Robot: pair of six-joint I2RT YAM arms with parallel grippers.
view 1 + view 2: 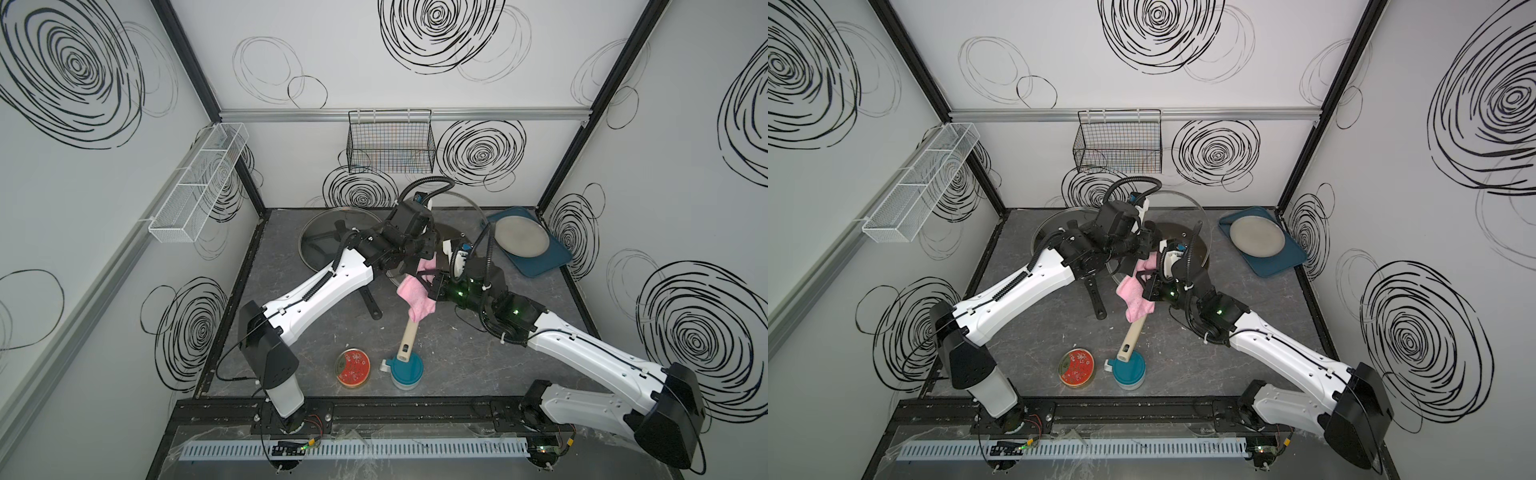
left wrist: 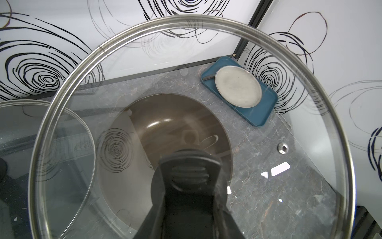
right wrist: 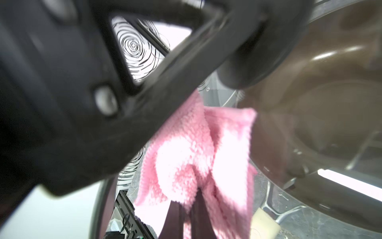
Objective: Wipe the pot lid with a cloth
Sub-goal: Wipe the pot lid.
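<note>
Grey marbled table (image 1: 457, 365), white swirl-marked walls (image 1: 332, 62).
We see left gripper (image 2: 189, 167) pinching the lid (image 2: 186, 19) by its knob; beside the lid, right gripper (image 3: 187, 200) pinches the cloth (image 3: 196, 149).

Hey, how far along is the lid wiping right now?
Done: left gripper shut on the handle of the lid, held up off the table; right gripper shut on the pink cloth. In hand: cloth sits by the handle. Left: apparently wiping across the glass.

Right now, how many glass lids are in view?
2. One glass lid is held tilted up above the table, its knob in the left jaws. The other lid lies flat at the back left, beside the left arm. The arms may hide more.
</note>
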